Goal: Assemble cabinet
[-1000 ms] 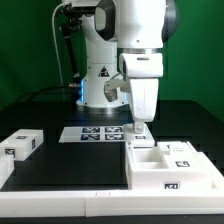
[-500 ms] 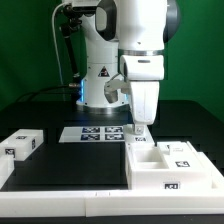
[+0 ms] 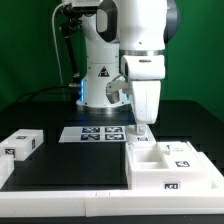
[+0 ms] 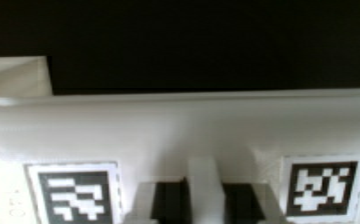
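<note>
The cabinet (image 3: 176, 168), a large white box with compartments and black-and-white tags, stands at the exterior view's right front. My gripper (image 3: 141, 130) hangs straight down over a white tagged panel at its back left corner. In the wrist view this panel fills the lower part of the frame with a tag on either side. My gripper (image 4: 207, 202) shows as two dark fingers (image 4: 166, 202) pressed on either side of a thin white ridge of that panel. A small white tagged block (image 3: 22, 143) lies far off at the exterior view's left. Another tagged block (image 3: 181, 150) sits on the cabinet.
The marker board (image 3: 95, 133) lies flat on the black table behind the cabinet's left side. The robot's base (image 3: 100, 85) stands behind it. The table's white raised border (image 3: 60, 205) runs along the front.
My gripper has stayed still at the cabinet's back corner. Nothing else has moved.
</note>
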